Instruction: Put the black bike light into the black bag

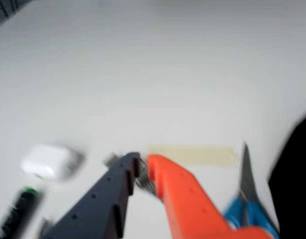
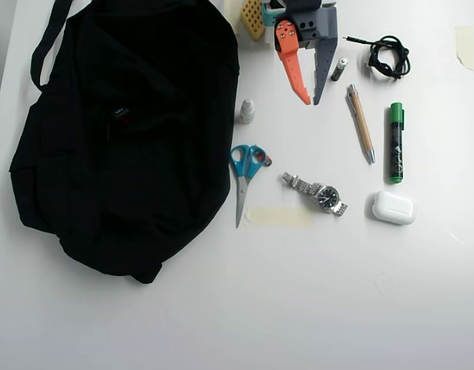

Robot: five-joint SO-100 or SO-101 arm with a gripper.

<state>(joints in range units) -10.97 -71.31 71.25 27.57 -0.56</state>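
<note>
The black bag [image 2: 144, 169] lies flat and floppy on the left of the white table in the overhead view, its strap [image 2: 48, 38] at the top left. Its edge shows at the right of the wrist view [image 1: 297, 189]. The black bike light [image 2: 122, 117], a small dark knob with a red lens, rests on the bag's upper middle. My gripper [image 2: 310, 102] is at the top centre, well right of the bag, with its orange and dark fingers closed together and empty. In the blurred wrist view the gripper [image 1: 141, 167] points at the table with its tips nearly touching.
Blue scissors [image 2: 244, 173] lie by the bag's right edge, beside a small grey bottle [image 2: 247, 112]. A watch [image 2: 317, 193], a tape strip [image 2: 279, 217], a pen [image 2: 360, 123], a green marker [image 2: 395, 142], a white earbud case [image 2: 393, 207], a coiled cable [image 2: 387, 55] and a small cylinder [image 2: 339, 69] lie to the right.
</note>
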